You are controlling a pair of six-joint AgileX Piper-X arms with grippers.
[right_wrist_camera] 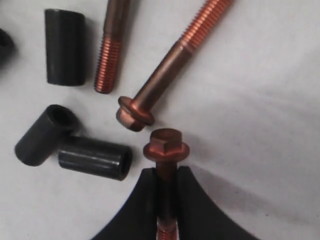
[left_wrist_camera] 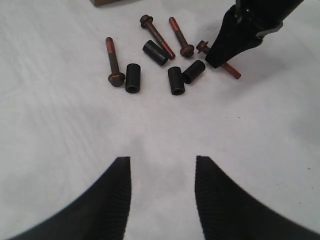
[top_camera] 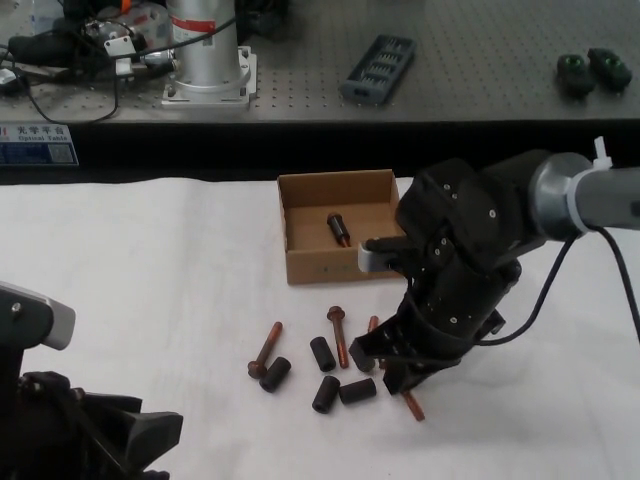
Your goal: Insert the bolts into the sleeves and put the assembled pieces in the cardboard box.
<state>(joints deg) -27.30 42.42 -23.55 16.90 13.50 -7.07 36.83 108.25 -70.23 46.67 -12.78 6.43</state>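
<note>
1. where the white cloth (top_camera: 150,280) lies nearest, at the near left, the left gripper (left_wrist_camera: 162,200) hangs over bare cloth, its two ribbed fingers (left_wrist_camera: 110,200) spread apart with nothing between them.
2. farther in and to the right, a loose pile lies on the cloth: four black sleeves (top_camera: 322,353) mixed with copper-coloured bolts (top_camera: 338,335).
3. at the left of the pile, the leftmost bolt (left_wrist_camera: 113,62) lies with its head towards the near side, just beside the leftmost sleeve (left_wrist_camera: 133,77).
4. on the near side of the pile, a pair of sleeves (left_wrist_camera: 176,80) lie touching each other at an angle.
5. at the right of the pile, the right gripper (right_wrist_camera: 166,175) is down at the cloth. its fingers are closed around the shank of the rightmost bolt (right_wrist_camera: 166,146).
6. the hex head of the rightmost bolt sticks out past the fingertips, just beside the head of a neighbouring bolt (right_wrist_camera: 170,75).
7. beyond the pile stands the cardboard box (top_camera: 300,265), open at the top. one assembled piece (top_camera: 338,228), a dark sleeve with a bolt through it, lies on its floor.
8. farthest off is a grey perforated table (top_camera: 450,90). it carries a metal column (top_camera: 205,50) at the left, a black ribbed tray (top_camera: 378,68) near the middle and two dark green objects (top_camera: 595,70) at the right.
</note>
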